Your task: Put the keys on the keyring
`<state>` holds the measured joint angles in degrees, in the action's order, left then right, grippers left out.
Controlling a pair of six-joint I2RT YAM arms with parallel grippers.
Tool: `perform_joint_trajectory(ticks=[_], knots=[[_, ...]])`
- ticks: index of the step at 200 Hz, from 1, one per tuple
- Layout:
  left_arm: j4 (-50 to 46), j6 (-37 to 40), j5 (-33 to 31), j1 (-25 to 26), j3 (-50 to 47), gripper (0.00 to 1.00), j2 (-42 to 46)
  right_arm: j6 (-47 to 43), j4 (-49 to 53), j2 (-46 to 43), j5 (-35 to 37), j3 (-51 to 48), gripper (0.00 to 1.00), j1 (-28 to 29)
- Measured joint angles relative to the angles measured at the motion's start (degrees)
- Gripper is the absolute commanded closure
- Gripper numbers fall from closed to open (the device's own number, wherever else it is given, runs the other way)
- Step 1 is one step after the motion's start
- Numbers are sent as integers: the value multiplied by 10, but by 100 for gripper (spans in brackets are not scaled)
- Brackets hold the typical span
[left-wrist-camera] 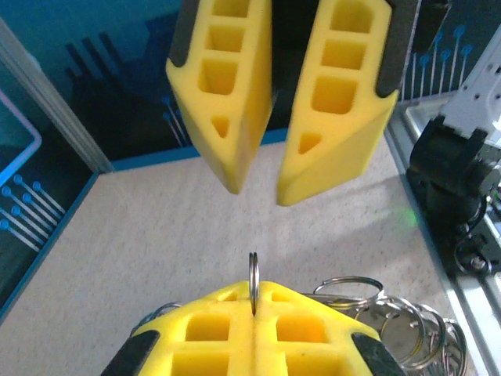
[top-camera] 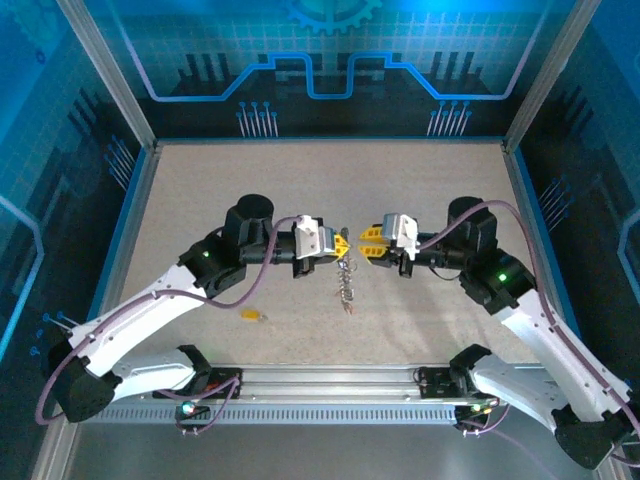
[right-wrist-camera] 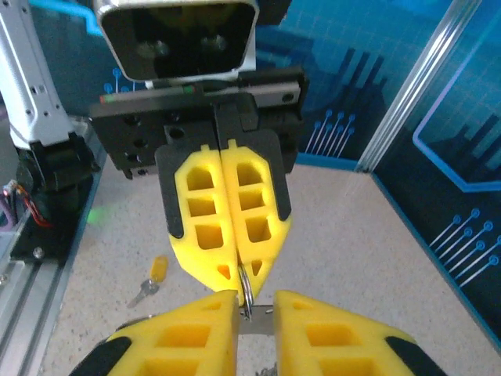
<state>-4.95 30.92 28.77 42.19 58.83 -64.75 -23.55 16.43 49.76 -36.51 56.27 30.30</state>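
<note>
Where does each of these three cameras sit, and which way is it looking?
Top external: above and behind the arms, looking down on the table; both arms show, left fingers facing right fingers.
Left wrist: on the left arm, looking along its own shut fingers, which pinch the keyring, at the open right fingers.
Right wrist: the mirror view, over its own fingers at the left ones; yellow key beyond.
Shared: both wrist views see the pinched keyring, from opposite sides.
</note>
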Motion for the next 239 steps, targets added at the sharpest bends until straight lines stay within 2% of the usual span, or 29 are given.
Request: perform_joint_trajectory(ticks=[39,71,124,162,239], knots=[[99,-46,44,-8,-24,100,6,20,-46,-5,-60,-8,77,-18],[185,-95,69,-16,-55,100,7,30,-57,-1,-76,-9,74,-21],[233,-126,92,-17,-56,100,6,43,-76,8,-86,-9,75,-23],[254,-145,106,-16,-56,100,6,47,-84,17,-96,-9,80,-24],[275,-156,117,-19,-56,100,-6,47,-85,20,-108,-9,80,-24]])
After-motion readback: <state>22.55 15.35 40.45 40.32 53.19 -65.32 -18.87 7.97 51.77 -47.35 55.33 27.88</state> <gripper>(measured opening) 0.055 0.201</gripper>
